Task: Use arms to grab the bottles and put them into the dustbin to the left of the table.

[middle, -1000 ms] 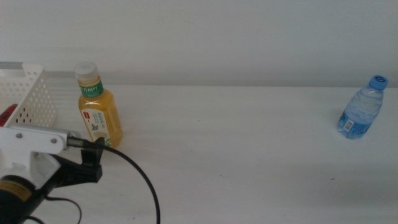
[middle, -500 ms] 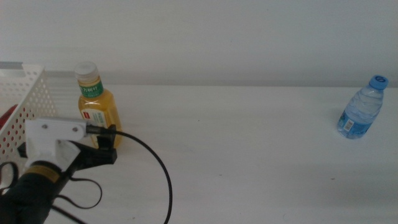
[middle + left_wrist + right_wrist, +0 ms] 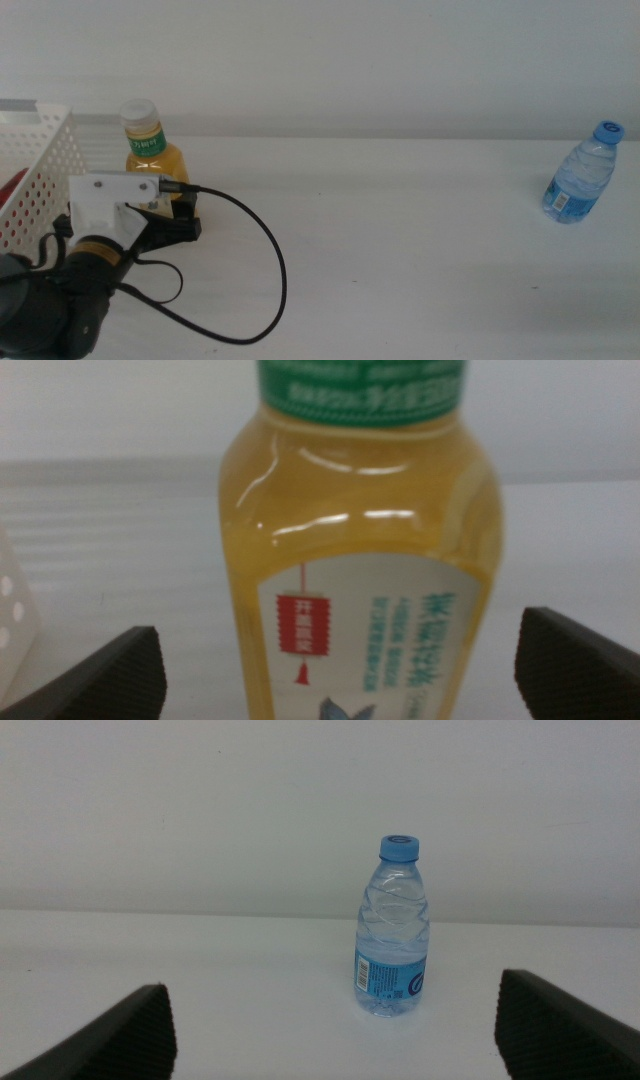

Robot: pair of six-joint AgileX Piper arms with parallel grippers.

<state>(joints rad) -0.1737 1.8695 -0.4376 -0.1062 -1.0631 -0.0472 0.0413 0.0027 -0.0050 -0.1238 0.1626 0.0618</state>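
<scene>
Left gripper (image 3: 340, 660) now pushed a short way across the table (image 3: 400, 220), up against the yellow bottle (image 3: 155, 165); a second ago a little short of it, near the left edge. In the middle view, arm and white camera mount now covering the bottle's lower half. In the left wrist view, yellow bottle (image 3: 360, 560) filling the frame, a jaw showing on each side of it, spread wide and not yet pressing the label. Released, then, but framing the target.

Meaning for the task: approach seemingly all but finished, closing on the body the likely next step, then a short carry left to the dustbin (image 3: 40, 165), just beside the bottle. Something red (image 3: 12, 185) showing through the holed wall, probably the can already dropped in, though too little visible to be sure.

Water bottle (image 3: 582, 175) upright at the far right, well apart from everything, unmoved over the last second. In the right wrist view, water bottle (image 3: 392, 930) standing ahead of the right gripper (image 3: 340, 1030), jaws wide apart and empty, some way off from it; right arm out of the middle view, waiting.

Risk: smooth round body, tall and top-heavy; an off-centre squeeze liable to tip it.
</scene>
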